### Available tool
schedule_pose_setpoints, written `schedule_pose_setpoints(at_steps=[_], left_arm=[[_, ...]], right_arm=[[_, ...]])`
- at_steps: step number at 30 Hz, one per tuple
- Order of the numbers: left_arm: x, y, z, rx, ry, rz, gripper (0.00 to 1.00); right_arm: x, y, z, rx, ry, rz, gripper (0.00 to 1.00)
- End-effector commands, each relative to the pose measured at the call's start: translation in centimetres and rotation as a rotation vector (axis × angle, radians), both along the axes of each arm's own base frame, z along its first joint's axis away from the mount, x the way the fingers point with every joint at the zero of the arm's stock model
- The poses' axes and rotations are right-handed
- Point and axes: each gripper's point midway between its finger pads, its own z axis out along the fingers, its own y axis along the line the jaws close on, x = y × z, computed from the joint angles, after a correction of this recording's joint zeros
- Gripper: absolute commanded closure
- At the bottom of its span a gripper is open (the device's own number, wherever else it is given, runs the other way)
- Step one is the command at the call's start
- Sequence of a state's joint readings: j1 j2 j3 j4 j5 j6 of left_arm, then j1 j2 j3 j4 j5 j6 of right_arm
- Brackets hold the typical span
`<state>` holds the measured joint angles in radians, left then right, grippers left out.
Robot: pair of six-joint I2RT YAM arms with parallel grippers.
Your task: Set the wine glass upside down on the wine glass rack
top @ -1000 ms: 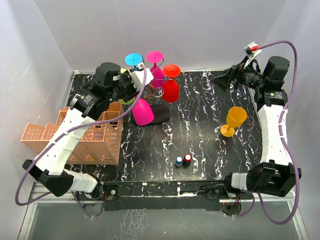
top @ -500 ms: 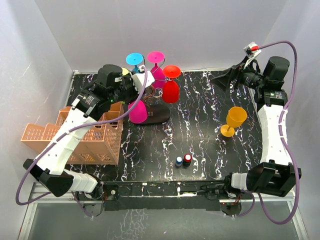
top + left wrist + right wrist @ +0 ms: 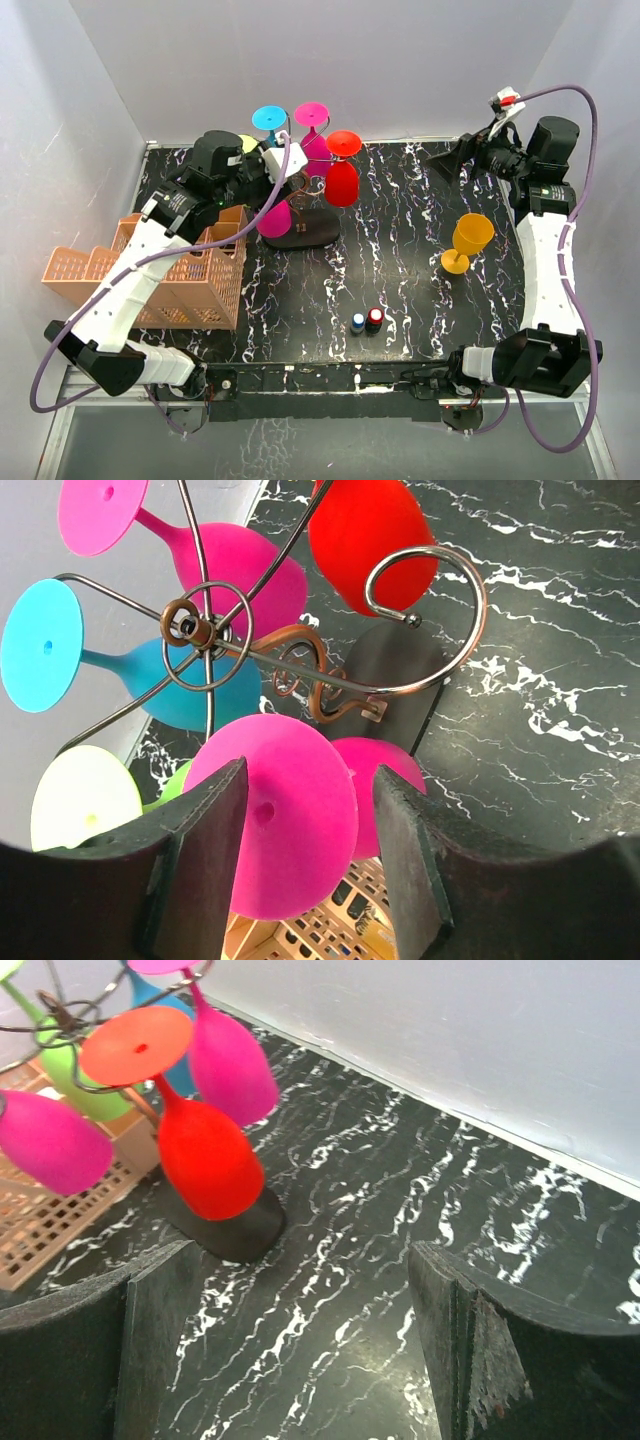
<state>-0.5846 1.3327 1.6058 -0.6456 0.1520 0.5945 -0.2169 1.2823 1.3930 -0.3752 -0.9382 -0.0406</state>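
Observation:
The wine glass rack [image 3: 303, 192] is a thin brown wire stand on a black oval base [image 3: 312, 233] at the back middle. A magenta wine glass [image 3: 275, 218] hangs bowl-down at its near left side. In the left wrist view its round foot [image 3: 290, 830] lies between my left gripper's [image 3: 310, 780] jaws, just below a scroll arm [image 3: 330, 695]. The left finger overlaps the foot; a narrow gap shows at the right finger. I cannot tell whether the wire carries the glass. My right gripper [image 3: 447, 160] is open and empty at the back right, its view [image 3: 300, 1260] facing the rack.
Cyan [image 3: 267, 117], magenta [image 3: 311, 113], red [image 3: 341, 183] and pale green [image 3: 245, 143] glasses hang on the rack. An orange goblet [image 3: 470, 240] stands upright at the right. An orange lattice crate [image 3: 180, 270] sits at the left. Two small bottles [image 3: 366, 321] stand near the front.
My left gripper has opened wider, and the magenta glass has shifted slightly left and back, in against the rack. The bowl now hangs more upright. The right arm has barely moved.

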Motion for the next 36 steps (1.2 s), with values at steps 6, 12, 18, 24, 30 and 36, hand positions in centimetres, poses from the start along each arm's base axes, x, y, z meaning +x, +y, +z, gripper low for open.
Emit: schedule_pose_setpoints(at_steps=[6,12,18,24,30,36], left_arm=[[-2.4,0.0,3.0,-0.077,-0.017,-0.052,0.38],[-2.9,0.3,4.8,-0.115,-0.024,-0.046,0.24],[-2.4,1.2,6.8,-0.140,-0.058,0.010,0.12],[-2.2,1.6,8.6,-0.171,-0.080,0.031,0.11],[-2.0,1.9,8.8,-0.171,-0.089,0.047,0.11],[-2.2,1.9,8.4,-0.163,-0.082,0.036,0.11]], right_arm=[[-0.4,-4.6,0.0,-0.240,-0.042,-0.252,0.06],[-1.3,-8.8,-3.3,-0.352,0.047,-0.464,0.05],[-3.6,-12.7,-7.9,-0.379,0.172,-0.614,0.06],[-5.3,-15.5,-12.2,-0.447,0.306,-0.736,0.11],[-5.6,-16.1,-15.2,-0.473,0.422,-0.734,0.16],[-5.3,-16.4,-16.7,-0.491,0.467,-0.722,0.27]])
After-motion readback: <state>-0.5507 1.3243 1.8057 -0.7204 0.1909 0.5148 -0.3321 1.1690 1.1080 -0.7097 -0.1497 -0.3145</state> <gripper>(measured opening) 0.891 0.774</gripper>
